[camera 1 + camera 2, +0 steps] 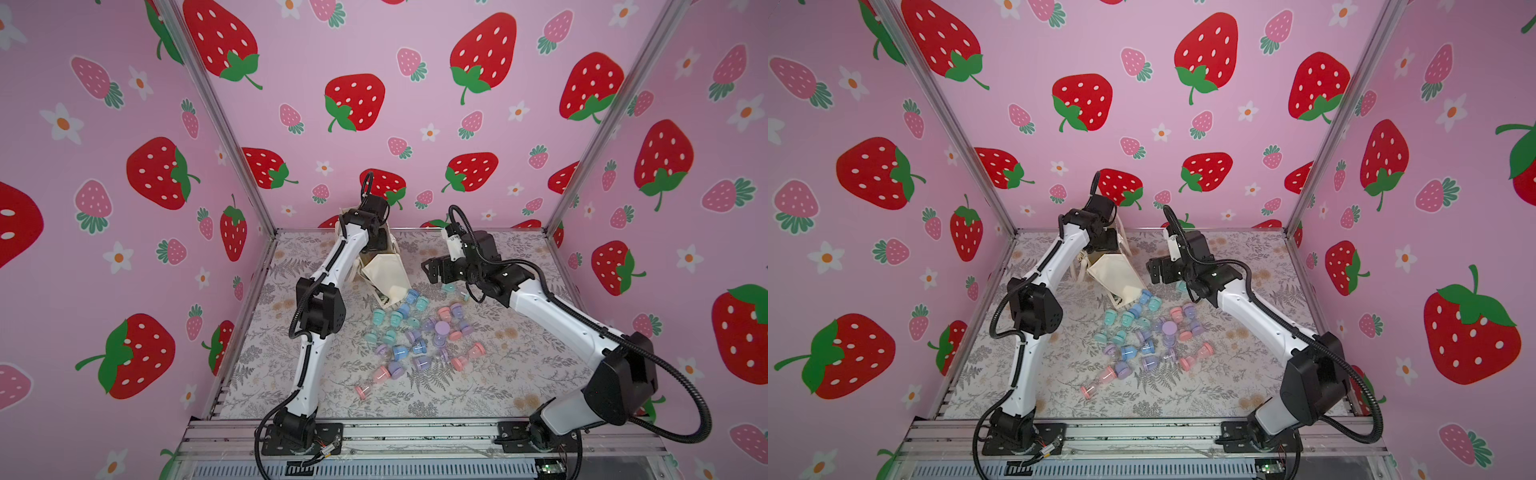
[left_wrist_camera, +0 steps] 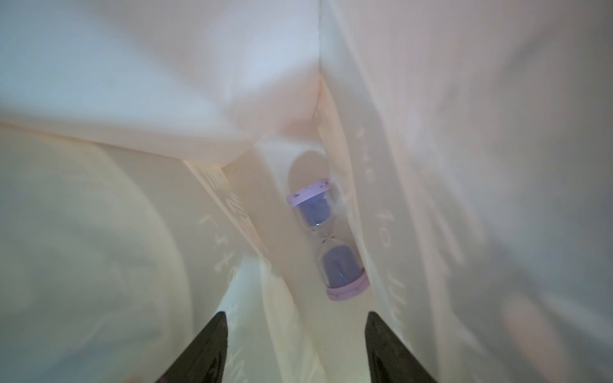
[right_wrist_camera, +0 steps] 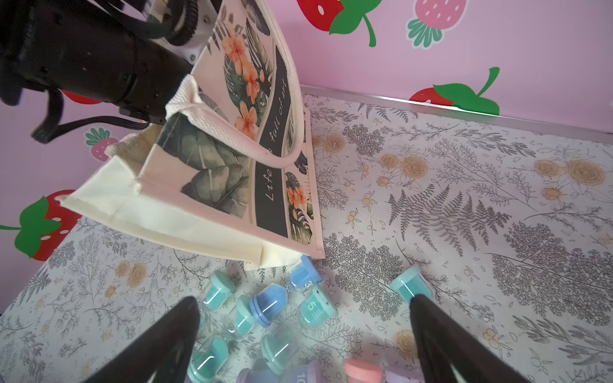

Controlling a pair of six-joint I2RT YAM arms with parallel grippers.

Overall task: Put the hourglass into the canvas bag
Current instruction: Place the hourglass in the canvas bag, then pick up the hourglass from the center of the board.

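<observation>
The cream canvas bag stands tilted at the back of the table, its leaf-and-flower print showing in the right wrist view. My left gripper is inside the bag and partly hidden in both top views. It is open, with nothing between its fingers. A purple hourglass lies on the bag's bottom beyond the fingertips, free of them. My right gripper hangs open to the right of the bag, above loose hourglasses.
Several pastel hourglasses lie in a pile in front of the bag, some touching its lower corner. One pink hourglass lies apart near the front. Pink strawberry walls close in the back and both sides.
</observation>
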